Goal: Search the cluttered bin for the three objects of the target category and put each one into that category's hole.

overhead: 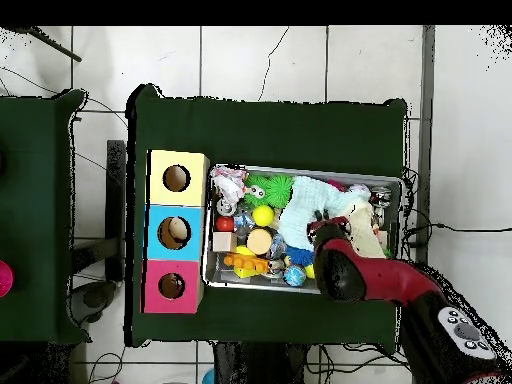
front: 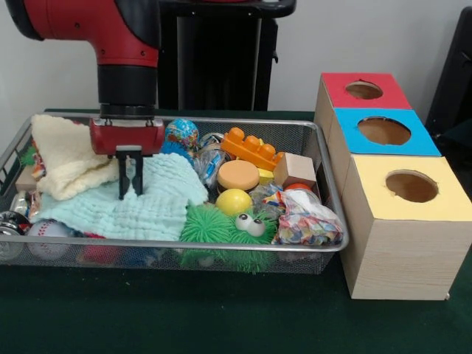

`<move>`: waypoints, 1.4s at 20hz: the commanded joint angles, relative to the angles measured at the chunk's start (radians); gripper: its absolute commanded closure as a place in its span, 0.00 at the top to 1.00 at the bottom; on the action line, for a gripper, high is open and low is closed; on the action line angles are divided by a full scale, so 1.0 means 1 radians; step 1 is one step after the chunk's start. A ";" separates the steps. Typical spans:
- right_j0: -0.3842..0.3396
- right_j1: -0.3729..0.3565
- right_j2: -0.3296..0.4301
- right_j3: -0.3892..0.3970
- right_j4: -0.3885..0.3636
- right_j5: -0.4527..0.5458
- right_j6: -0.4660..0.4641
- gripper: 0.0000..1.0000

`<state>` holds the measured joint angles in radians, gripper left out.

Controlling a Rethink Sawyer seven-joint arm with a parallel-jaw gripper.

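In the wire bin (front: 328, 193) on the green surface (front: 221, 317), the hand (front: 130, 188) hangs over the pale green cloth (front: 158, 199), its two thin fingers (front: 122, 177) close together with a small gap, gripping a fold of the cloth. The yellow ball (front: 234, 201) and the orange brick (front: 252, 149) lie off to one side of it, well apart. The brick's long side runs slanted across the bin. Only the overhead view shows all three box holes from straight above, with the red arm (overhead: 385, 280) covering the cream cloth (overhead: 362, 222).

dark green table cloth (front: 221, 317) fills the lower frame; white tiled floor (overhead: 260, 60) across the overhead view's top; second green table (overhead: 35, 200) at left edge.
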<state>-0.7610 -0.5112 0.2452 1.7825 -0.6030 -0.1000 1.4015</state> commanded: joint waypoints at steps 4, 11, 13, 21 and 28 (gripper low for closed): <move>-0.222 -0.179 0.206 0.107 -0.030 0.263 -0.060 0.00; -0.333 -0.239 0.300 0.145 -0.056 0.355 -0.137 0.00; -0.344 -0.239 0.303 0.146 -0.075 0.352 -0.131 0.00; -0.386 -0.286 0.304 0.197 -0.118 0.349 -0.107 0.00; -0.398 -0.315 0.297 0.223 -0.138 0.334 -0.074 0.00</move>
<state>-1.1469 -0.7861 0.4777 1.9409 -0.6741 0.1410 1.4015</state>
